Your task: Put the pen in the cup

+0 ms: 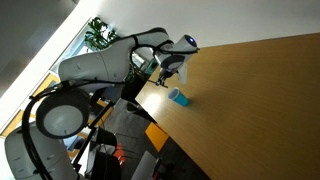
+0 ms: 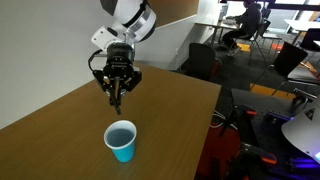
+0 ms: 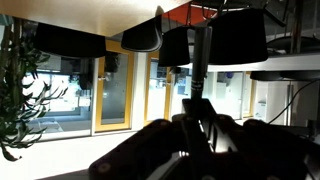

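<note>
- Gripper [image 2: 117, 88] hangs in the air above the tabletop [image 2: 60, 125], fingers pressed together, pinching the pen [image 2: 117, 100].
- Pen is roughly upright, lower end pointing down, clear of the tabletop and touching nothing but the fingers.
- Wrist view: pen [image 3: 199, 60] is a dark stick running straight out from between the fingers; windows blurred behind it.
- Cup [image 2: 121, 140] stands upright on the tabletop near the gripper, lower than the pen tip and apart from it; open mouth up, nothing visible inside.
- Cannot tell if the pen is right over the rim.
- Office chairs [image 2: 200, 60] stand past the tabletop's far edge.
</note>
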Motion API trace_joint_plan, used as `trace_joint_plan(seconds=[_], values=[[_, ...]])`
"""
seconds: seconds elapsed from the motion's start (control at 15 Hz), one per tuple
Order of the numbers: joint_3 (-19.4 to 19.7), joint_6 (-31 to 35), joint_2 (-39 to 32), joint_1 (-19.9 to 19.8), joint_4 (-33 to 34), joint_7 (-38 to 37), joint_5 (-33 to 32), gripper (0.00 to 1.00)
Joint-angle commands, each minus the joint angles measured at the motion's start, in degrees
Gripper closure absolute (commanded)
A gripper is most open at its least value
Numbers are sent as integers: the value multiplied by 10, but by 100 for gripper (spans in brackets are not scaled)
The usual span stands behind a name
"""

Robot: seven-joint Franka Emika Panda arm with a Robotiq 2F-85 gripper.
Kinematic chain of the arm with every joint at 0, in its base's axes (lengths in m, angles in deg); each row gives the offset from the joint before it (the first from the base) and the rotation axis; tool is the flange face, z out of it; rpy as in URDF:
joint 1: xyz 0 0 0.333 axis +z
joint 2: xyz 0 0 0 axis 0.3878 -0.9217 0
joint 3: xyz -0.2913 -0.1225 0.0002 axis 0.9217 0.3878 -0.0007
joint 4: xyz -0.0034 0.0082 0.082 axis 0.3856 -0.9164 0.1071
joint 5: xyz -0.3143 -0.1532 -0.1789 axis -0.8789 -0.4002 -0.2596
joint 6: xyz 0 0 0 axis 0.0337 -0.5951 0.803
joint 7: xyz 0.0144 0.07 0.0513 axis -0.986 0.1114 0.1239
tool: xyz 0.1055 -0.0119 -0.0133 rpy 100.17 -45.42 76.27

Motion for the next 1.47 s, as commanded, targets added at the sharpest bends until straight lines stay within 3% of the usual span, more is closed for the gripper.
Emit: trace_joint_plan(seconds=[0.0, 0.73, 1.4], values=[[20, -15, -40, 22, 47, -25, 8, 97], [13, -25, -127, 33, 143, -103, 2, 97], [11, -44, -139, 25, 136, -93, -11, 97]])
